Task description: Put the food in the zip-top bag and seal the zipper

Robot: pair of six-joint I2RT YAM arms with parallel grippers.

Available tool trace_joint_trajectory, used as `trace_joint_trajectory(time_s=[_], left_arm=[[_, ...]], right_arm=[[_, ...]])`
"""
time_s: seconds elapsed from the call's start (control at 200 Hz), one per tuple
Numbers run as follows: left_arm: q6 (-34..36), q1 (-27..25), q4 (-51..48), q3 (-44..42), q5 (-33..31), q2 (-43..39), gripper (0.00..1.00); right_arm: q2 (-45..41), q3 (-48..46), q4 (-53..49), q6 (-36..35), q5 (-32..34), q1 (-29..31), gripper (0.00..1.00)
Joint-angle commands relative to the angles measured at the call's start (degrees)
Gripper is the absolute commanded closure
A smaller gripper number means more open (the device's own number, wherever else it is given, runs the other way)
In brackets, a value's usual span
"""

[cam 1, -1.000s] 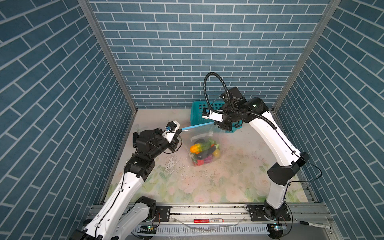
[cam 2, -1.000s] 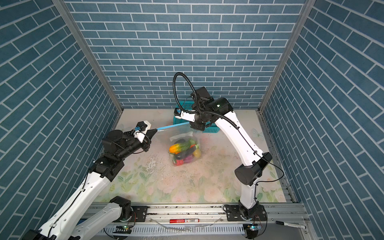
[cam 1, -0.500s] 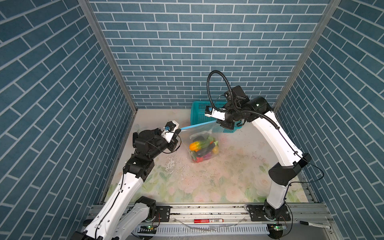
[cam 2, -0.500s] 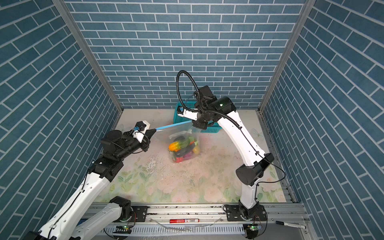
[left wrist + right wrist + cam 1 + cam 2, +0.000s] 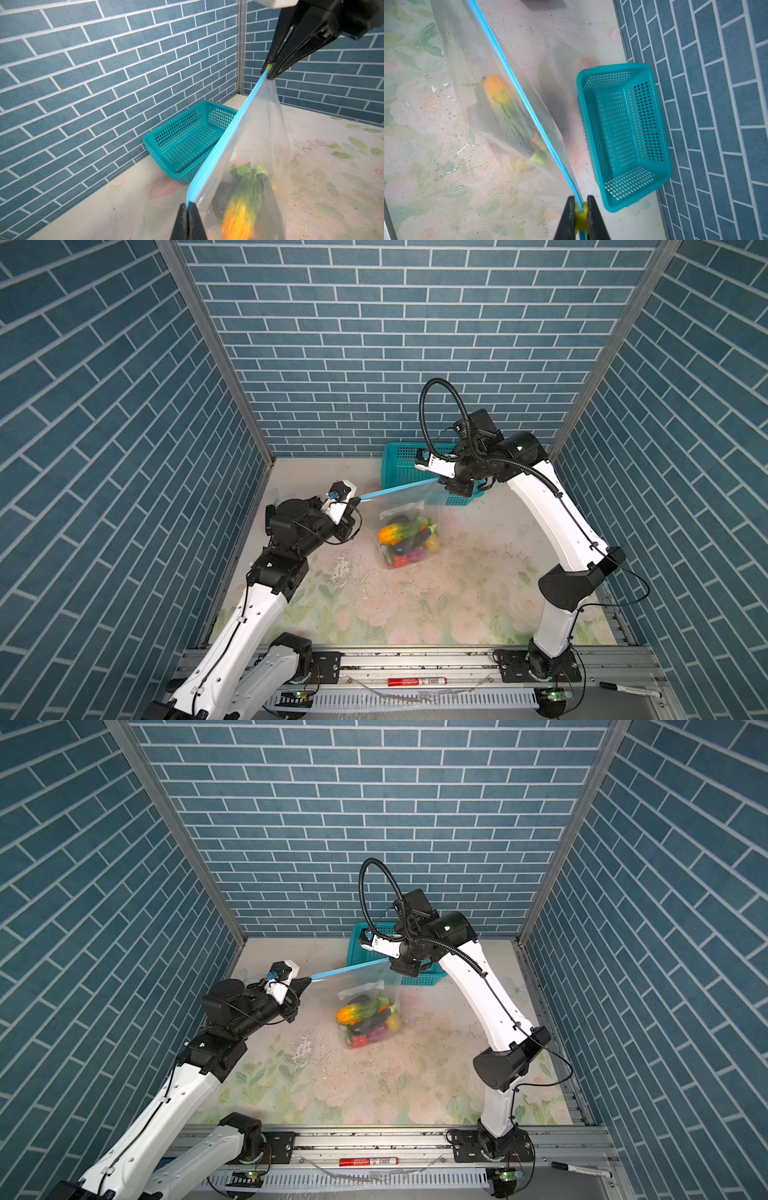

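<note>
The clear zip-top bag [image 5: 415,506] [image 5: 388,990] hangs between both grippers above the table, its bottom clear of the floral surface. The food [image 5: 409,537] [image 5: 368,1017] [image 5: 245,197] [image 5: 500,93] lies piled inside it, an orange-green piece on top. The light-blue zipper [image 5: 399,488] [image 5: 349,969] [image 5: 228,133] [image 5: 519,87] is stretched taut. My left gripper [image 5: 358,499] [image 5: 309,980] [image 5: 188,204] is shut on the zipper's left end. My right gripper [image 5: 440,480] [image 5: 388,960] [image 5: 580,204] is shut on the yellow slider [image 5: 580,216] [image 5: 269,66] at the right end.
A teal mesh basket [image 5: 401,464] [image 5: 424,979] [image 5: 187,141] [image 5: 623,135] stands with nothing in it at the back wall, just behind the bag and the right gripper. A red marker [image 5: 417,681] and a black marker [image 5: 627,689] lie on the front rail.
The right gripper has shifted slightly right and up with the slider, pulling the strip tauter. The left arm has held still.
</note>
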Motion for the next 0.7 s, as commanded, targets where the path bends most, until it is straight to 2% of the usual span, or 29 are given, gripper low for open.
trace_joint_trajectory(time_s=[0.0, 0.695], left_arm=[[-0.61, 1.92, -0.53, 1.02, -4.47, -0.16, 1.0], [-1.24, 2.11, -0.7, 1.41, -2.89, -0.06, 1.0]], right_arm=[[-2.99, -0.72, -2.44, 2.03, 5.87, -2.53, 1.0], [-3.86, -2.0, -3.34, 2.73, 5.13, -3.85, 1.0]])
